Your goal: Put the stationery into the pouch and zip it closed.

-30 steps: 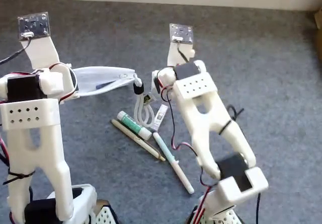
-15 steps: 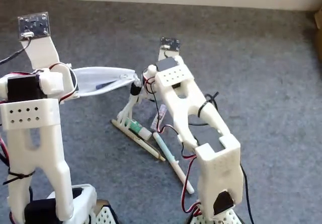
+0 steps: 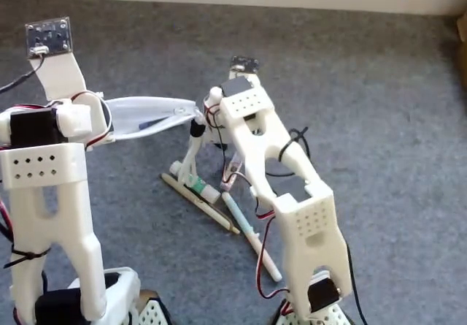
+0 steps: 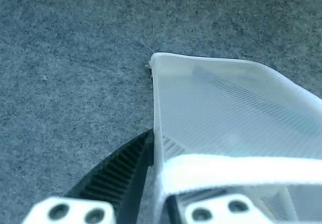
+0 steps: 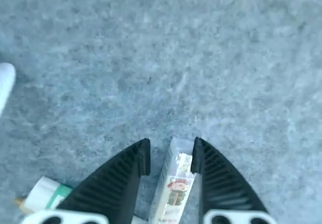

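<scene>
The right arm (image 3: 257, 124) stands with released jaws astride the eraser (image 5: 173, 191), which lies on the surface (image 5: 226, 58) with its long axis along the gap, while the left arm (image 3: 45, 166) has its jaws clenched on the pouch (image 4: 226, 113) nearby.

One pouch (image 3: 146, 115), one glue stick (image 3: 208, 190), one pencil (image 3: 204, 208), one pen (image 3: 237, 215), one small box (image 5: 176, 183) (four loose pieces)

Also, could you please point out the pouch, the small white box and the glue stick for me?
pouch (image 4: 226, 108): left wrist view, on its clear ribbed side.
small white box (image 5: 177, 181): right wrist view, on its printed top face.
glue stick (image 5: 41, 196): right wrist view, on its white end.
</scene>
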